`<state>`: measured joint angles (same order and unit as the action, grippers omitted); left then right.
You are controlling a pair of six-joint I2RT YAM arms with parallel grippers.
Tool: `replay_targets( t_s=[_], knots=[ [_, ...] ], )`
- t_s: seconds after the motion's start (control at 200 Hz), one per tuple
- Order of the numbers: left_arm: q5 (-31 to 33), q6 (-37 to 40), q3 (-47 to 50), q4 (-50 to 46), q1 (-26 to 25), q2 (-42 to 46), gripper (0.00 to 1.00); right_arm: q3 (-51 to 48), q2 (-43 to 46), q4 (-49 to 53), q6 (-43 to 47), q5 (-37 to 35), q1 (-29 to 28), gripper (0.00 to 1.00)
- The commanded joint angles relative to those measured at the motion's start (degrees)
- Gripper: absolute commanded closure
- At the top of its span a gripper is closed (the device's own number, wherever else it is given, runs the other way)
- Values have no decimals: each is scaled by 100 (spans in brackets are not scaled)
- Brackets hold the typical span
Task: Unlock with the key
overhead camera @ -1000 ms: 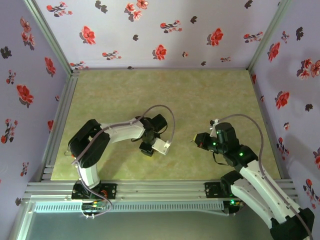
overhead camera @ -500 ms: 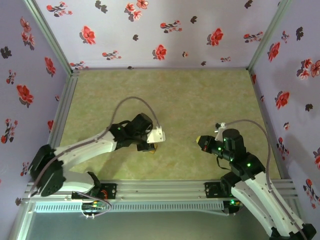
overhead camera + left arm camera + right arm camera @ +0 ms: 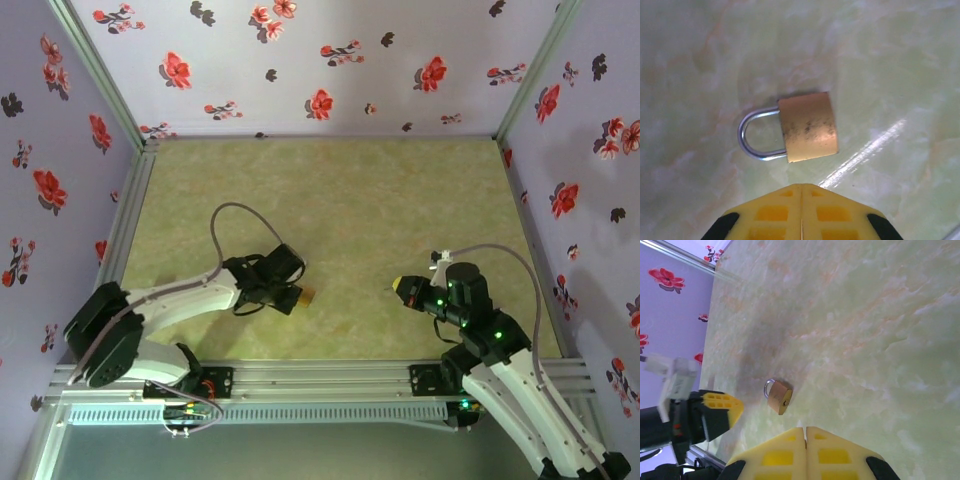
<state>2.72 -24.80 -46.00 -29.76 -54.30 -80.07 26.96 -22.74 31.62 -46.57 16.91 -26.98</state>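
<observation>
The brass padlock (image 3: 807,126) lies flat on the table, and its silver shackle (image 3: 751,135) points left in the left wrist view. My left gripper (image 3: 801,189) is shut just short of the lock body, with nothing between its yellow fingers. From above, the padlock (image 3: 307,296) sits right at the left gripper's (image 3: 292,297) tip. My right gripper (image 3: 805,430) is shut on the key (image 3: 805,442), which shows as a thin dark sliver in the seam. It hovers a hand's width to the right of the padlock (image 3: 778,396), and the keyhole face is turned toward it.
The pale green marbled table (image 3: 380,200) is walled by flowered purple panels (image 3: 320,60) at the back and sides. An aluminium rail (image 3: 330,378) runs along the near edge. Open floor lies behind and between the arms.
The left arm has risen a little and stretched out, and its wrist has pulled back to the left. Its jaws have closed. The right gripper has drifted slightly nearer and stayed shut.
</observation>
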Motion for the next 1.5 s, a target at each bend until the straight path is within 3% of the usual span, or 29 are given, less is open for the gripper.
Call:
replay_targets(
  t_s=[0.0,0.495,0.7,1.41,1.495],
  knots=[
    [247,-736,-310,-419,-37,-432,94,-72,201,6,-88,46,31,100],
    [819,-922,-1182,-659,157,-1631,95,-260,691,222,-151,10,35,100],
    [774,-787,-1552,-716,192,-1939,96,-338,766,200,-173,19,27,100],
    [463,-1470,-1097,-795,254,-1162,97,-393,733,94,-256,20,31,100],
    [344,-1583,-1095,-659,251,-950,85,-391,680,39,-291,51,35,100]
  ],
)
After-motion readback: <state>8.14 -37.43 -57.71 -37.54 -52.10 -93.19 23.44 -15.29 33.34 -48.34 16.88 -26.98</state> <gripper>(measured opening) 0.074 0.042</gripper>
